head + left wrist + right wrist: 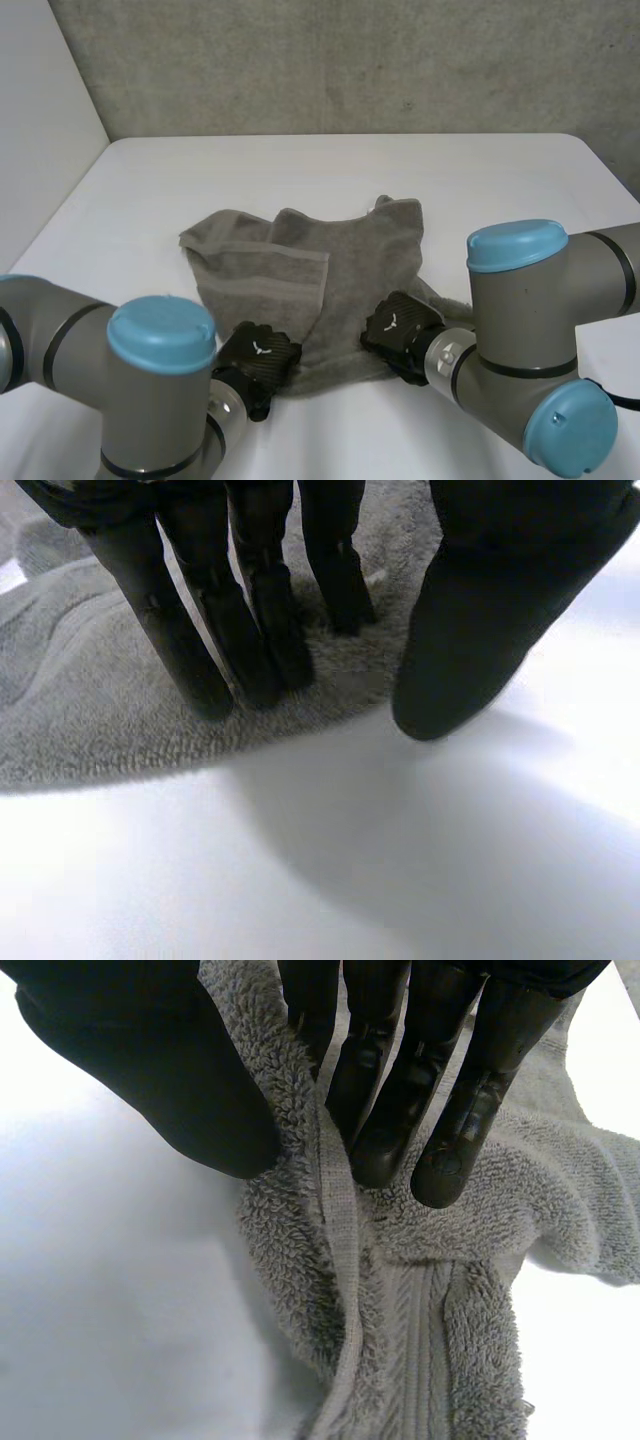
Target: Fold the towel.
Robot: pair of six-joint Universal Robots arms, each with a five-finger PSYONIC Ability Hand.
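Observation:
A grey towel point(320, 270) lies rumpled in the middle of the white table point(330, 170), with one part folded over itself at its left. My left hand point(258, 362) is at the towel's near left edge. In the left wrist view its straight fingers point(250, 620) rest their tips on the towel point(90, 700), and the thumb stands apart at the cloth's edge, so the hand is open. My right hand point(400, 330) is at the near right edge. There the thumb point(170, 1070) and fingers pinch a bunched fold of the towel point(420, 1300) along its hem.
Bare white table surrounds the towel on all sides. A grey wall point(350, 60) stands behind the table's far edge, and a pale wall point(40, 120) runs along its left side. Both arms' big grey joints point(530, 330) hang over the near part of the table.

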